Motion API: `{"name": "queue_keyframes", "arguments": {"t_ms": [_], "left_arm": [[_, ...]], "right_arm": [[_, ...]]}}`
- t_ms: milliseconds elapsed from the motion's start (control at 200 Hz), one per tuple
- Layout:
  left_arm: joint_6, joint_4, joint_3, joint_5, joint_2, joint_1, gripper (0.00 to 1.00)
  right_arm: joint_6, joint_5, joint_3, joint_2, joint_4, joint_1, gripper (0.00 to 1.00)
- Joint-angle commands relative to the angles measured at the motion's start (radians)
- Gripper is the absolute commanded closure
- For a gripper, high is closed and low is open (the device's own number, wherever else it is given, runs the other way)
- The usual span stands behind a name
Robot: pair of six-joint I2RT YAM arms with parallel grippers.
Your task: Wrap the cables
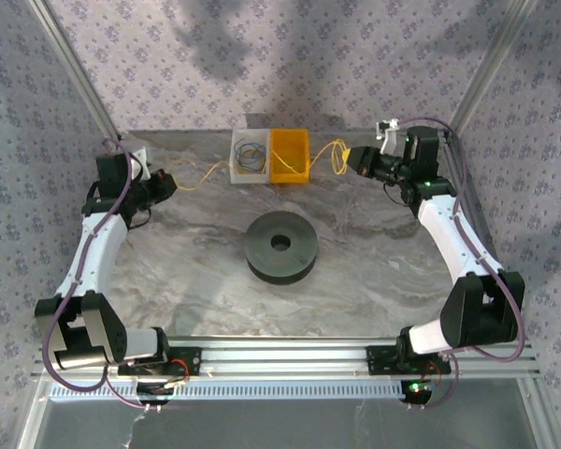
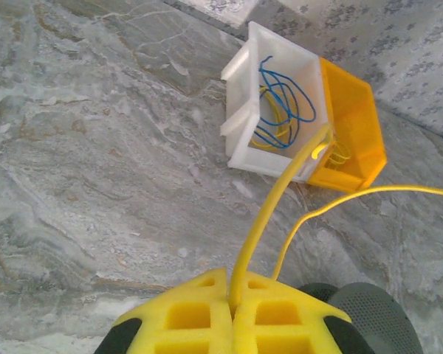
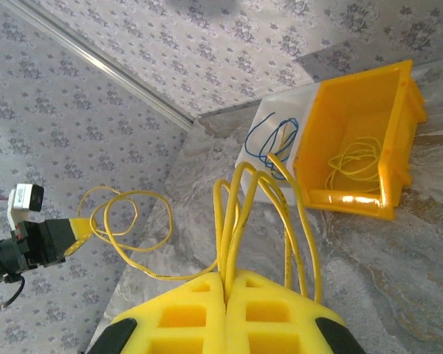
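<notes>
Left hand near far-left corner of tabletop, pads pinched shut on yellow wire. Wire sags along the far edge toward white bin and yellow bin, then reaches right hand near the far-right corner, which is clamped on several bunched loops. Black spool sits mid-tabletop, well apart from the wire.

text: none legible | labels: none | numbers: none | signs: none

yellow wire, yellow bin, white bin holding blue wire, black spool, grey marbled table, lilac floral-print walls.
</notes>
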Motion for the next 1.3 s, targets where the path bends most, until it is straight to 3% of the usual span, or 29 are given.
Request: {"name": "queue_keyframes", "arguments": {"t_ms": [0, 290, 460, 535, 810, 979, 1174, 1294], "left_arm": [[-0.006, -0.026, 0.048, -0.016, -0.03, -0.012, 1.0], [0.014, -0.036, 0.16, -0.089, 0.026, -0.244, 1.0], [0.005, -0.025, 0.207, -0.092, 0.071, -0.297, 1.0], [0.001, -0.021, 0.213, -0.087, 0.078, -0.305, 1.0], [-0.01, -0.008, 0.178, -0.075, 0.057, -0.316, 1.0], [-0.006, -0.007, 0.171, -0.076, 0.05, -0.316, 1.0], [-0.001, -0.009, 0.179, -0.075, 0.062, -0.316, 1.0], [-0.004, -0.008, 0.184, -0.067, 0.069, -0.316, 1.0]], "right_arm": [[-0.063, 0.014, 0.01, -0.01, -0.006, 0.045, 1.0], [-0.222, 0.099, 0.183, 0.113, -0.135, 0.307, 1.0], [-0.283, 0.134, 0.278, 0.171, -0.217, 0.381, 1.0], [-0.292, 0.121, 0.287, 0.178, -0.23, 0.39, 0.93], [-0.33, 0.029, 0.229, 0.104, -0.259, 0.341, 0.56], [-0.294, -0.024, 0.135, 0.006, -0.228, 0.231, 0.45], [-0.269, -0.077, 0.051, -0.117, -0.208, 0.102, 0.26], [-0.264, -0.066, 0.027, -0.148, -0.221, 0.069, 0.24]]}}
